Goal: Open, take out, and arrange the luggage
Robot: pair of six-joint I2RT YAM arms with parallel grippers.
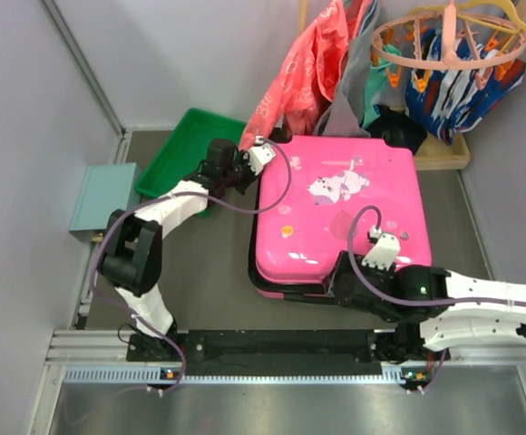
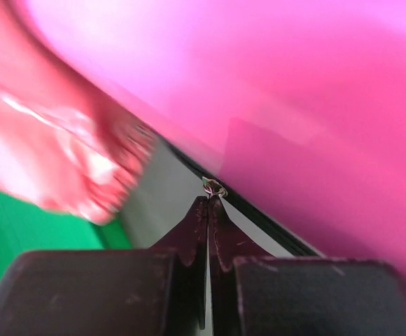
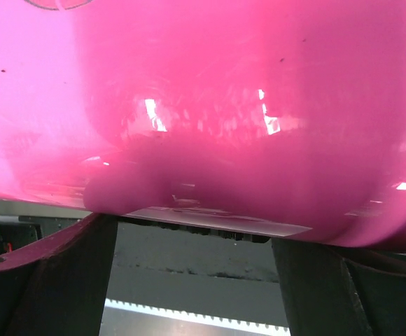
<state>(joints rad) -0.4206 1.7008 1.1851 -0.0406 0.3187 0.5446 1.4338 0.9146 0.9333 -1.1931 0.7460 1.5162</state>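
Two things crowd luggage (image 1: 345,208): green tray (image 1: 180,136), red bag (image 1: 299,68).

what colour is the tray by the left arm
The tray is green, clearest in the top view.

The grey table (image 1: 209,281) carries the luggage (image 1: 336,208), which lies flat and closed right of the middle, its near side close to the table's near edge. A green tray (image 1: 177,149) sits toward the far left corner, just beside the luggage's far left corner. A pale-teal box (image 1: 104,199) stands at the left edge. Clothes (image 1: 308,72) are heaped along the far edge, touching the luggage.
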